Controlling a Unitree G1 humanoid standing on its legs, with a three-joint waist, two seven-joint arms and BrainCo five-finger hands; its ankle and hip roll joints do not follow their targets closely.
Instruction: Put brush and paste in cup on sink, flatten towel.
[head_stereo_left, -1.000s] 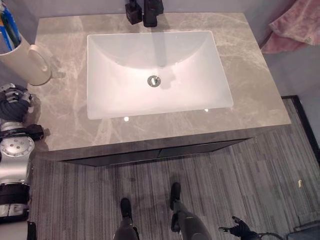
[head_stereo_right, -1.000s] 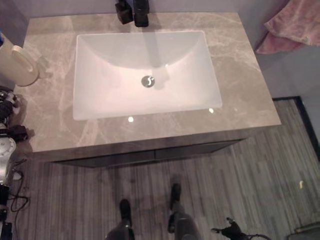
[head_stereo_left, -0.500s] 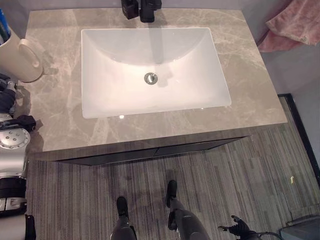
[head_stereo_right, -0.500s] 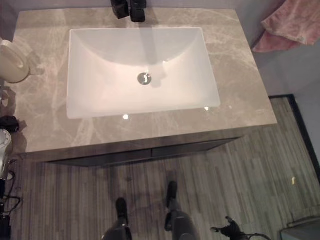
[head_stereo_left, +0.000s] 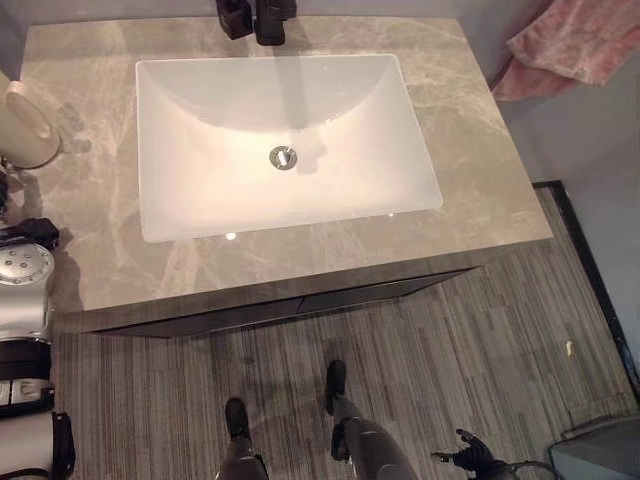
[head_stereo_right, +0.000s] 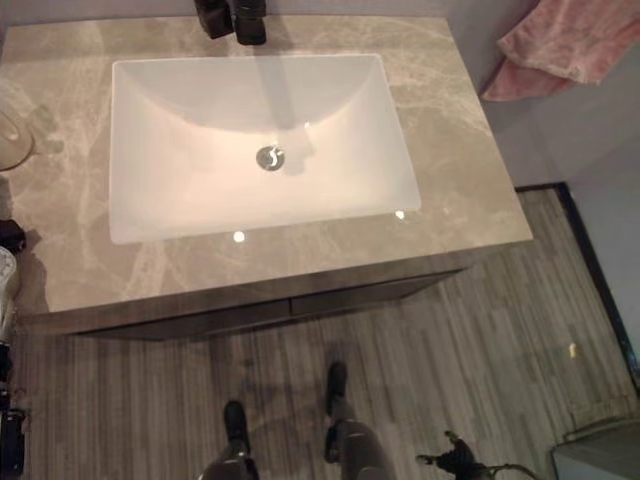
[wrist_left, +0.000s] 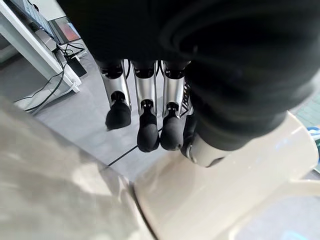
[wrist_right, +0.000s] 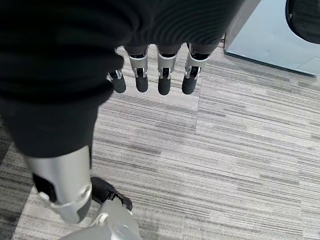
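Beside the sink (head_stereo_left: 285, 130) (white), a cup (head_stereo_left: 28, 128).

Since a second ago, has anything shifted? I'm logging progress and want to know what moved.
The whole picture has slid left and up, so the camera turned right; the things did not move. The cup stands on the counter left of the sink, the pink towel hangs at far right. The left hand is closed next to the cup, the right hand open over the floor.
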